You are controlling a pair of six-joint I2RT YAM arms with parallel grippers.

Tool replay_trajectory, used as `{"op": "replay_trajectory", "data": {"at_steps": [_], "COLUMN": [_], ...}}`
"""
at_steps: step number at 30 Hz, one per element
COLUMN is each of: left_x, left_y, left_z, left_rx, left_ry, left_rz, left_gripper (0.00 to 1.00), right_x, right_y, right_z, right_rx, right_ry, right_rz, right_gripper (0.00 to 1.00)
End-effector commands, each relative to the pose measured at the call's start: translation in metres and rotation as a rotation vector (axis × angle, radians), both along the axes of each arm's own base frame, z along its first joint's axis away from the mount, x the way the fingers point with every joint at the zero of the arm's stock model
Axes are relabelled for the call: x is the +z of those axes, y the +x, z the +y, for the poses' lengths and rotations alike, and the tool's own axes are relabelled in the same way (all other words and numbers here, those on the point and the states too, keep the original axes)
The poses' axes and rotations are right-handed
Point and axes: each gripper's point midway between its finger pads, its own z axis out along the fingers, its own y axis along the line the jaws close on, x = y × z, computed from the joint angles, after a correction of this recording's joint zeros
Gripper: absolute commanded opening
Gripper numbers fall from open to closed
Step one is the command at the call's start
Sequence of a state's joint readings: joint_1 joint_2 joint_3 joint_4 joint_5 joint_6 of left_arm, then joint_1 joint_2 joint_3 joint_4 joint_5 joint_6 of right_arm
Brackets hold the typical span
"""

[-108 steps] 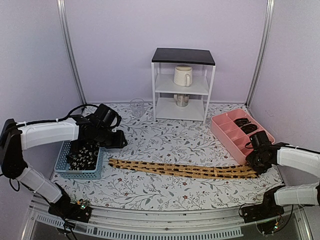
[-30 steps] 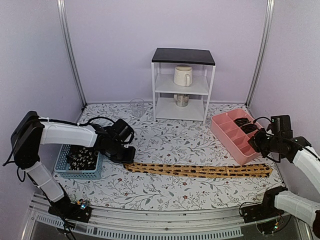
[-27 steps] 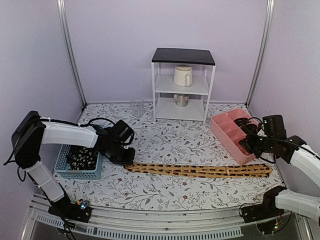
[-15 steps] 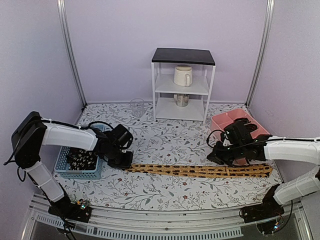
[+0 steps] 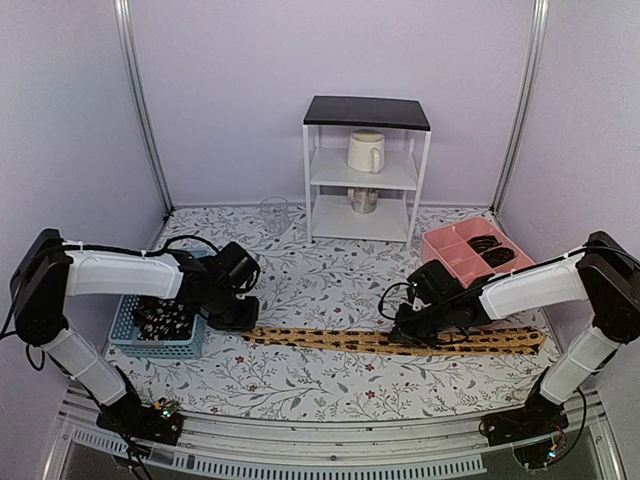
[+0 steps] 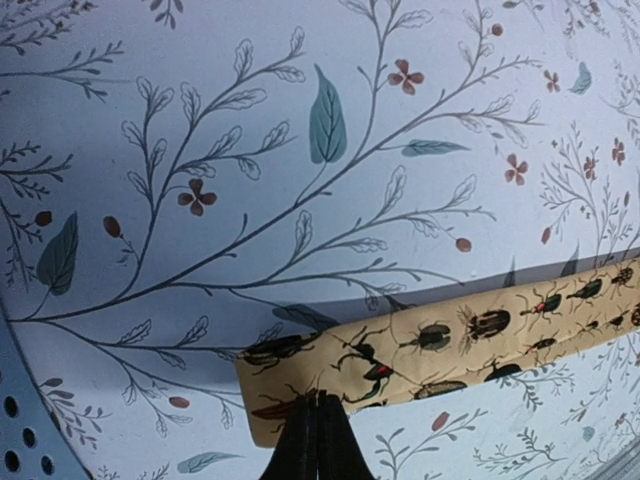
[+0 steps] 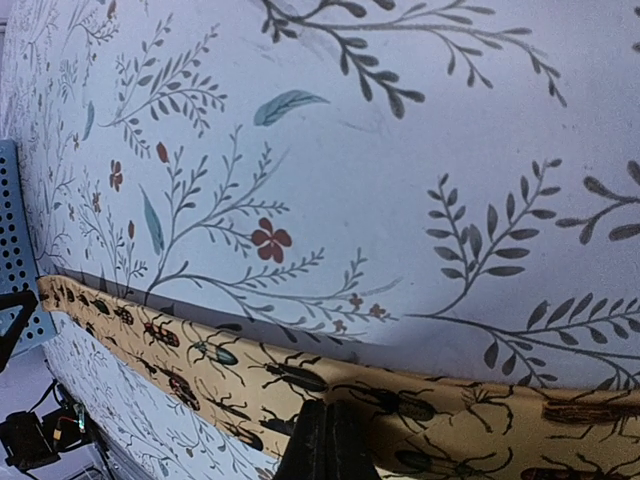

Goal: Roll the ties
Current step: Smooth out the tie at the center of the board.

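one tan-orange tie (image 5: 330, 340) lies flat and stretched lengthwise across the near part of the table (image 5: 330, 285), still unrolled from end to end. its left end is close to the blue basket (image 5: 150, 348) and its right end is just in front of the pink tray (image 5: 432, 245).

the biggest change in the last second is on the right. the right gripper (image 5: 402, 336) was up beside the pink tray and has swung in over the tie, right of its middle. in the right wrist view its fingers are pressed together with no gap, and their tip sits on the patterned cloth, nearer its far edge. the left gripper (image 5: 238, 318) has stayed at the tie's left end. its fingers are likewise closed tight, and the left wrist view shows their tip on the near edge just inside that end. whether either tip pins the fabric or only touches it, i cannot tell. the tie has also slid a little to the right compared with a few seconds back.

i judge this to be the setup for rolling: both closed tips are on the cloth and no turn has been made yet. the likely start is the left end, curled over toward the right.

more black ties (image 5: 165, 318) wait heaped in the blue basket.
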State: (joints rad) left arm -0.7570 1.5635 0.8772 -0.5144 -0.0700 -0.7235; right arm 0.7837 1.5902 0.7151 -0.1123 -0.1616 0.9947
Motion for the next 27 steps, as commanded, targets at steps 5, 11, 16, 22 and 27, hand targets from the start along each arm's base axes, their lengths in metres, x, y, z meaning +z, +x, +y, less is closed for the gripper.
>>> {"op": "replay_trajectory", "data": {"at_steps": [5,11,16,22,27], "left_x": [-0.025,-0.027,-0.024,-0.027,-0.034], "left_y": [-0.013,-0.012,-0.006,-0.004,-0.012], "left_z": [0.018,0.023,0.025,0.029,0.03], "left_rx": [0.031,0.036,0.047,0.057,0.056], "left_ry": [0.087,0.108,0.12,0.136,0.113], "left_rz": [0.046,0.044,0.028,0.025,0.045], "left_gripper": [0.0,0.0,0.0,0.0,0.0], "right_x": [-0.029,-0.034,-0.031,-0.034,-0.033], "right_y": [-0.008,-0.012,-0.01,-0.01,-0.012], "right_z": [-0.011,-0.017,-0.021,-0.026,-0.03], "right_rx": [-0.013,-0.026,-0.03,-0.045,-0.046], "right_ry": [-0.084,-0.103,-0.127,-0.144,-0.156], "right_rz": [0.056,0.074,0.061,0.059,0.051], "right_gripper": [0.0,0.0,0.0,0.0,0.0]}}
